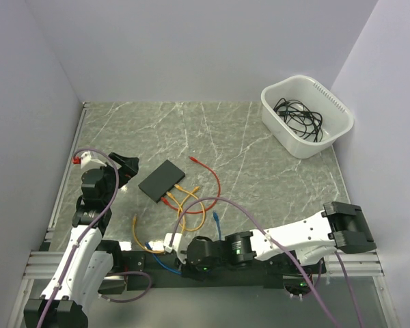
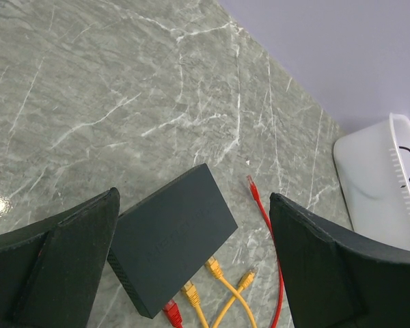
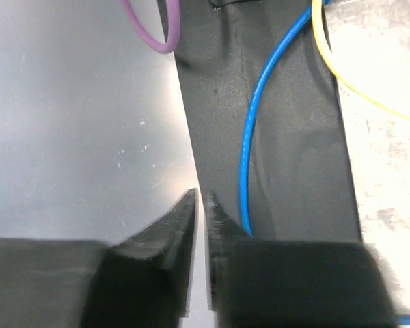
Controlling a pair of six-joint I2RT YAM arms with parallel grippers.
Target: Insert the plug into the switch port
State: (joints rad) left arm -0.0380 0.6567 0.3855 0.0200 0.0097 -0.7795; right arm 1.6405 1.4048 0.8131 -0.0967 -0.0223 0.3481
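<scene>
Matte-black switch (image 1: 162, 180) just beside left end effector (image 1: 128, 169)

We are seeing the switch (image 2: 174, 236) wearing a smooth, matt black shell. The table (image 2: 89, 89) is looking like veined grey-green stone, polished enough to be catching a glare. The tub (image 1: 290, 137) is showing smooth white plastic. The right gripper (image 3: 199, 201) is showing matt black plastic, ridged along its inner edges.

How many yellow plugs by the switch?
3. One yellow plug sits at the switch edge beside the red plug; a second further along that edge; a third lies free on the table. More may be hidden.
</scene>
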